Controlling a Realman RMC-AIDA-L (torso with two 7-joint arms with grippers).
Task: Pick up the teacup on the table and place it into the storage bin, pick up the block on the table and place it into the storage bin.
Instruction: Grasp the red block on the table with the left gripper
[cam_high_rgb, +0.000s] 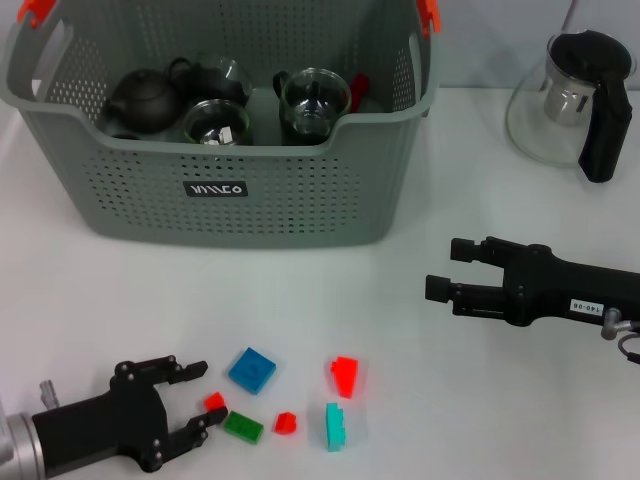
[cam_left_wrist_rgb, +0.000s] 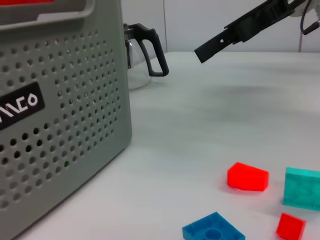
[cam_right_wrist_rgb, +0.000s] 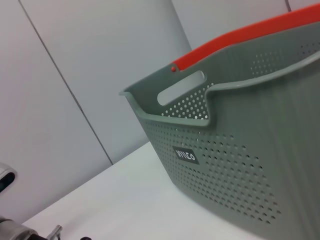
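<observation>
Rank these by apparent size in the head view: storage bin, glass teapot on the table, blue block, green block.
1. storage bin, by far the largest.
2. glass teapot, at the far right of the table.
3. blue block.
4. green block, slightly smaller than the blue one, though the gap is narrow.

The bin (cam_high_rgb: 300, 200) sits at the back of the table (cam_high_rgb: 90, 300). Cups (cam_high_rgb: 315, 100) and a small pot (cam_high_rgb: 143, 97) sit in it. To its right stands the teapot (cam_high_rgb: 575, 95). The blocks (cam_high_rgb: 252, 370) lie in front of the bin. The left gripper (cam_high_rgb: 205, 395) is just left of them. The right gripper (cam_high_rgb: 440, 270) is to their right, farther back.
</observation>
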